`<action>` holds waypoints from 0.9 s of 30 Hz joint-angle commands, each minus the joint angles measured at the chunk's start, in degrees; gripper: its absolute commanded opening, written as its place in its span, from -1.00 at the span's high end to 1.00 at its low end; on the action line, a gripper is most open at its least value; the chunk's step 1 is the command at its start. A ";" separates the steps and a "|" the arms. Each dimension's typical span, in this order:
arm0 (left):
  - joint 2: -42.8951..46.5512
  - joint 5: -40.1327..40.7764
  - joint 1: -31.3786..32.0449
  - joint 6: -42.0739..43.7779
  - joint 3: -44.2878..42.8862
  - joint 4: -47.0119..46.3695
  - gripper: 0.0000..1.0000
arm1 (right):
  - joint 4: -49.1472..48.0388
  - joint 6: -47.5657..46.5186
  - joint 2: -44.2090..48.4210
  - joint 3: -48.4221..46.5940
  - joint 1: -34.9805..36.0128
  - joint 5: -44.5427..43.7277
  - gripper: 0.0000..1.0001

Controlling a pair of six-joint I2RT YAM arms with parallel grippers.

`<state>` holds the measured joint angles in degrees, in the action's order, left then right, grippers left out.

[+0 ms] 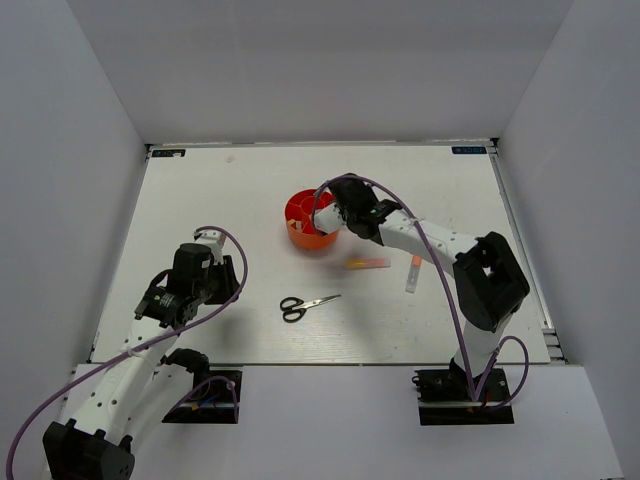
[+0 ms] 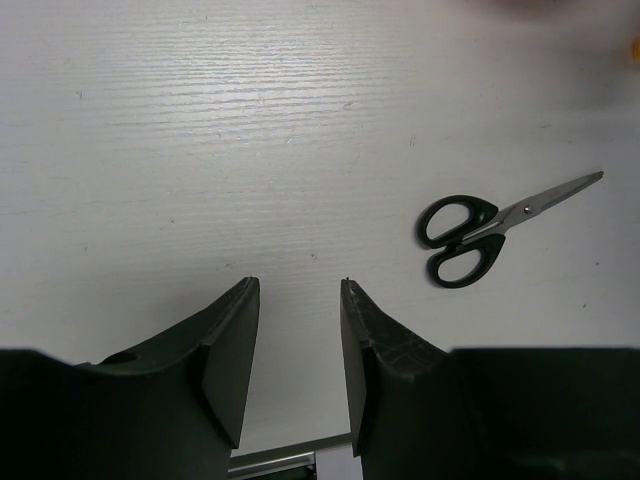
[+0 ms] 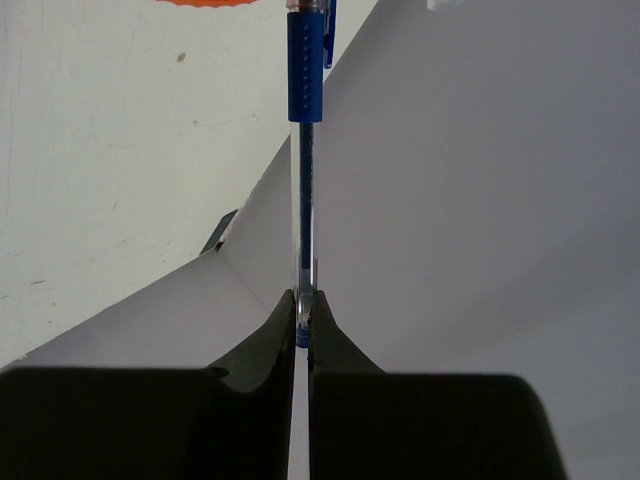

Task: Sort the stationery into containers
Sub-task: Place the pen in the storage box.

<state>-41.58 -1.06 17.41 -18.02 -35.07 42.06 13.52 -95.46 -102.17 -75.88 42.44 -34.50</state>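
Note:
My right gripper (image 3: 303, 305) is shut on a slim blue pen (image 3: 306, 120) that stands straight out from its fingertips. In the top view this gripper (image 1: 332, 218) hovers at the right side of the round orange organiser (image 1: 305, 222), whose rim just shows at the top edge of the right wrist view (image 3: 200, 3). Black-handled scissors (image 1: 305, 305) lie flat in the table's middle and show in the left wrist view (image 2: 470, 235). My left gripper (image 2: 297, 290) (image 1: 222, 272) is open and empty, left of the scissors. An orange-yellow marker (image 1: 368, 263) and a white-orange tube (image 1: 413, 275) lie right of centre.
White walls enclose the table on three sides. The right arm's cable (image 1: 430, 245) arches over the arm itself. The table's front edge (image 2: 290, 458) lies just below the left fingers.

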 commanded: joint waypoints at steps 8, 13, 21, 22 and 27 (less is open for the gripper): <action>-0.17 0.44 -0.18 0.53 0.27 -0.31 0.02 | -2.00 -12.90 -0.04 1.96 0.98 0.93 1.00; 0.01 0.53 -0.09 0.62 0.35 -0.14 0.02 | -3.93 -13.96 -0.57 2.14 2.39 1.28 1.00; 0.01 0.44 -0.18 0.62 0.44 -0.23 0.02 | -4.55 -12.47 -0.40 1.17 4.06 2.16 0.60; -0.08 0.44 -0.18 0.62 0.27 -0.05 0.02 | -4.64 -12.30 -0.31 1.26 4.41 2.24 0.54; -0.08 0.44 -0.09 0.53 0.35 -0.14 0.02 | -5.17 -11.86 -0.04 1.78 4.85 2.25 0.36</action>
<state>-41.91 -0.99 17.41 -17.89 -35.07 42.06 9.56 -103.53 -102.50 -74.06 46.85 -32.05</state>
